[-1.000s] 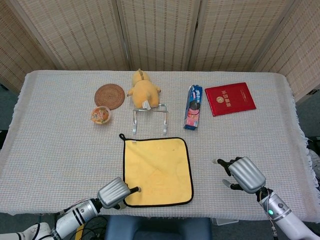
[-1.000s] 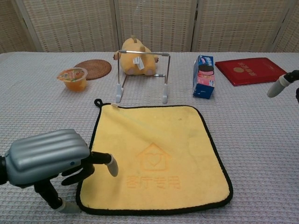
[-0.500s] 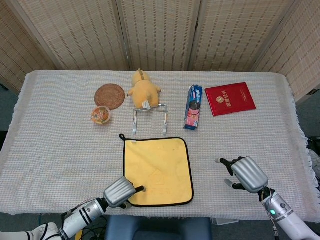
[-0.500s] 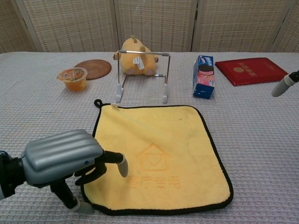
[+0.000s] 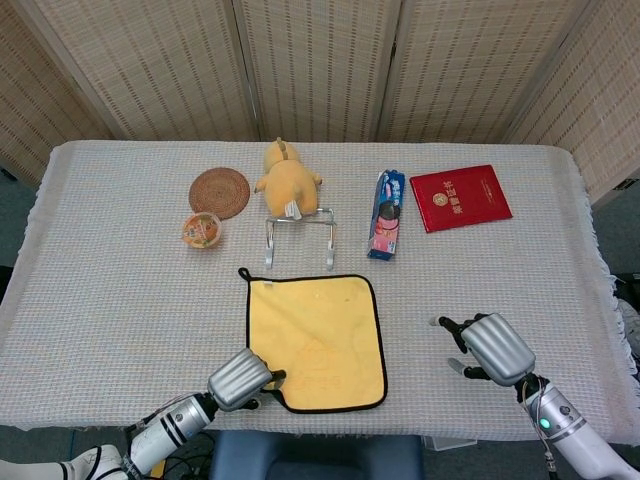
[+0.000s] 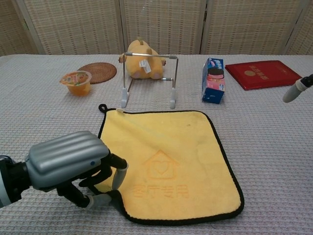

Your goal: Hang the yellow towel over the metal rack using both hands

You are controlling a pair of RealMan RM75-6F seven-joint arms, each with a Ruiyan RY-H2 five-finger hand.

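Your bench (image 5: 100, 290) carries everything under a pale woven cloth. The towel (image 5: 320, 335) lies flat on it near the front edge, yellow with a black border, directly in front of the rack (image 5: 299, 238) and apart from it; its near left corner is bunched up off the cloth.

Your left hand (image 6: 68, 164) sits at that corner with its fingers (image 6: 119, 174) curled around the towel's edge, gripping it. Your right hand (image 5: 487, 347) rests well to the right of the towel, touching nothing, fingers spread apart and holding nothing; in the chest view only one fingertip (image 6: 292, 91) shows at the right edge.

The book (image 5: 460, 197), red, lies flat at the back right. The plush (image 5: 287, 180), yellow, sits just behind the rack, touching or nearly touching its far side. The rack stands upright on two feet with its top bar level. The coaster (image 5: 219, 192), round and woven, lies left of the plush. The cookie box (image 5: 386, 215) lies between the rack and the book. The cup (image 5: 201, 230), small with an orange lid, stands just in front of the coaster.
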